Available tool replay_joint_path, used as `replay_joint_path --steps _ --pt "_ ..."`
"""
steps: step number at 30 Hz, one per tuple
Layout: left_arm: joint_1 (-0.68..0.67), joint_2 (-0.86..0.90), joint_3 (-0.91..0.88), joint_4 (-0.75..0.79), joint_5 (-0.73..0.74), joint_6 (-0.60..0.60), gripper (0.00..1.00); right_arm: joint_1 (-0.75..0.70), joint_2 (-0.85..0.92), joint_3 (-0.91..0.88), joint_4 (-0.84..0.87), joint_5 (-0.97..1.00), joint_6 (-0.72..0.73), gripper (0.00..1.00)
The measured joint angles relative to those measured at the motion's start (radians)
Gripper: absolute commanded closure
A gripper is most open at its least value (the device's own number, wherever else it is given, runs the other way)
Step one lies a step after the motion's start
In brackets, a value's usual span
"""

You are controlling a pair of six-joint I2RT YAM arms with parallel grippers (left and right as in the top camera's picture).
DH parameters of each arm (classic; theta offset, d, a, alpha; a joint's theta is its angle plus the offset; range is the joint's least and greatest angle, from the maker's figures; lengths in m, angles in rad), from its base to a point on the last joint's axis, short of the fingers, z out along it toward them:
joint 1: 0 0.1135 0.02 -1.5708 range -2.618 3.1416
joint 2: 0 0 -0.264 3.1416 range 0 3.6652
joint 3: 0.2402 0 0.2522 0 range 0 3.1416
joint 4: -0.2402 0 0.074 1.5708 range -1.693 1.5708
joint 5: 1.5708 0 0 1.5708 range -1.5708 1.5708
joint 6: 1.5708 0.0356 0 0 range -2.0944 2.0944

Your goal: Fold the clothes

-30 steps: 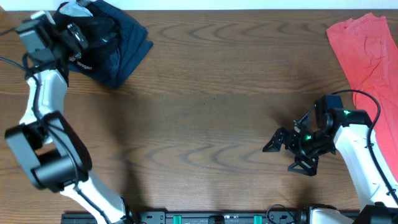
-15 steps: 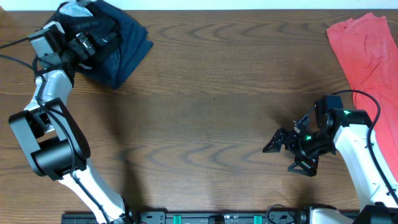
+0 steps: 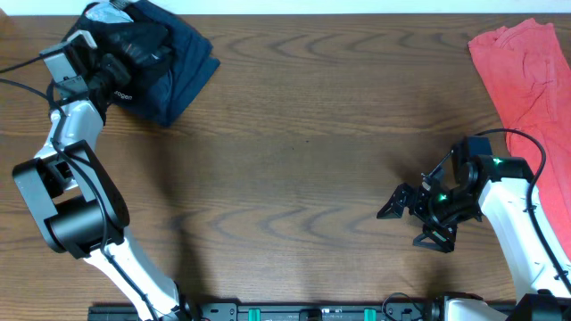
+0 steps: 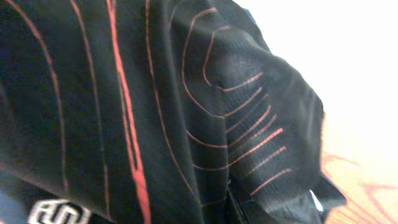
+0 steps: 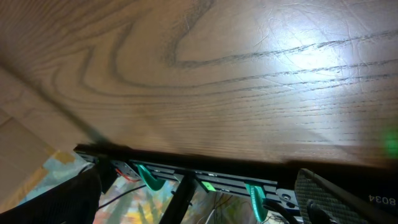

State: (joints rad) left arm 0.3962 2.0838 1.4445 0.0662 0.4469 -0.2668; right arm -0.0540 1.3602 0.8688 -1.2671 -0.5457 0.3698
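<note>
Black jersey (image 4: 155, 112) fills left wrist view; left fingers (image 3: 114, 61) at it, grip cannot be told; right fingers (image 3: 397, 201) spread wide over counter (image 3: 294, 178)

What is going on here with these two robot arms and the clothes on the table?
The left gripper is pushed into a heap of dark clothes at the far left corner of the table, right against a black jersey with orange lines. Whether it has gripped the fabric cannot be told. The right gripper hangs open over bare wood, holding nothing. A coral-red garment lies at the far right corner. The jersey is bunched up, not yet folded.
</note>
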Motion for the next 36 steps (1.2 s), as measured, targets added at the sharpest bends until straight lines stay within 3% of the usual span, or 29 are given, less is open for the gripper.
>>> replay_joint_path --steps 7,10,11,12,13,14,26,27,28,31,33,36 --pt "0.000 0.000 0.000 -0.027 0.130 -0.093 0.79 0.000 0.000 0.000 0.008 0.000 0.000 0.03" --pt "-0.002 0.000 0.000 -0.040 0.186 -0.139 0.73 0.000 0.000 0.000 0.008 0.000 0.000 0.03" --pt "-0.002 0.000 0.000 -0.040 0.207 -0.151 0.59 0.000 0.000 0.000 0.009 0.000 0.000 0.03" --pt "-0.003 0.000 0.000 -0.040 0.229 -0.157 0.21 0.000 0.000 0.000 0.011 0.000 0.000 0.02" --pt "-0.005 0.000 0.000 -0.041 0.252 -0.167 0.05 0.000 0.000 0.000 0.014 0.000 0.000 0.02" --pt "-0.006 0.000 0.000 -0.041 0.276 -0.177 0.02 0.000 0.000 0.000 0.016 0.000 0.000 0.02" --pt "-0.024 -0.105 0.000 -0.132 0.416 -0.231 0.00 0.000 0.000 0.000 0.033 0.000 -0.008 0.02" --pt "-0.027 -0.134 0.000 -0.124 0.414 -0.230 0.05 0.000 0.000 0.000 0.033 0.000 -0.008 0.02" --pt "-0.032 -0.173 0.000 -0.109 0.407 -0.230 0.15 0.000 0.000 0.000 0.034 0.000 -0.010 0.02" --pt "-0.046 -0.279 0.000 -0.052 0.342 -0.225 0.67 0.000 0.000 0.000 0.036 0.000 -0.012 0.02" --pt "-0.055 -0.334 0.001 0.016 0.269 -0.213 0.92 0.000 0.000 0.000 0.039 0.000 -0.012 0.02" --pt "-0.059 -0.364 0.006 0.124 0.153 -0.199 0.94 0.000 0.000 0.000 0.044 0.000 -0.014 0.03"
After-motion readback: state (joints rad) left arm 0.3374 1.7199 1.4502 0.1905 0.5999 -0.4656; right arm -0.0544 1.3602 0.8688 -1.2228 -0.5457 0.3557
